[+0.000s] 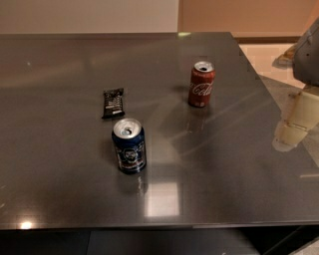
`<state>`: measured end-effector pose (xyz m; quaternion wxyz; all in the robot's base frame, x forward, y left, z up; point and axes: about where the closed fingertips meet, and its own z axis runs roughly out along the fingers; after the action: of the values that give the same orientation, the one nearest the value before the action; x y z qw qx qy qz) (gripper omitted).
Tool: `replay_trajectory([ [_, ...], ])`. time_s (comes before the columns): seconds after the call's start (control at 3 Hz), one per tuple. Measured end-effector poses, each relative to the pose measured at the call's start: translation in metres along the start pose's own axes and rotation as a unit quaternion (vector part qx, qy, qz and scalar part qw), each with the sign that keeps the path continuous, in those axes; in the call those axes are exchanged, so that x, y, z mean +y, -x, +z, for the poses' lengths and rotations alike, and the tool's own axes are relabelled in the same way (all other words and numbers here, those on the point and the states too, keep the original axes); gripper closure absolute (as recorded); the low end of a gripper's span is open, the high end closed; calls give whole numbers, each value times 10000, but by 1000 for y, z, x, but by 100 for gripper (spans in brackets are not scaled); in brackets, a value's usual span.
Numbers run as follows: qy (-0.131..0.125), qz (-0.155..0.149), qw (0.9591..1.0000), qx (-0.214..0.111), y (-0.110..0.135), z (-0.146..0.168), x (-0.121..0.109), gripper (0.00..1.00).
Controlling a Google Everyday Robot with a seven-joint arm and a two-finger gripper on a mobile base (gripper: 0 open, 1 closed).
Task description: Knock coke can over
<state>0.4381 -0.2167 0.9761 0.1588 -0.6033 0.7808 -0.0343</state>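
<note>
A: Nearest: dark blue can (128, 145), upright. The coke can (201, 84) stands upright beyond it, right of centre, well apart.
B: Handling?
A: Likely light, thin-walled. Push high, near the rim, or it may slide: the surface (60, 189) is glossy and hard. Pincer (289, 139) at the right edge, away from the can; fingers apart. Pale wall (89, 15) behind.

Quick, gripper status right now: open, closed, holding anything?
Gripper: open; it sits at the right edge of the dark grey table, apart from the upright red soda can with white script.
</note>
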Motion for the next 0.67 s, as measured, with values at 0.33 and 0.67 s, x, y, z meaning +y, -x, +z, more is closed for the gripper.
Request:
replay_trajectory([
  [0.33, -1, 0, 10000, 0, 0, 0, 0, 0],
  [0.67, 144, -2, 9998, -169, 7, 7, -14, 0],
])
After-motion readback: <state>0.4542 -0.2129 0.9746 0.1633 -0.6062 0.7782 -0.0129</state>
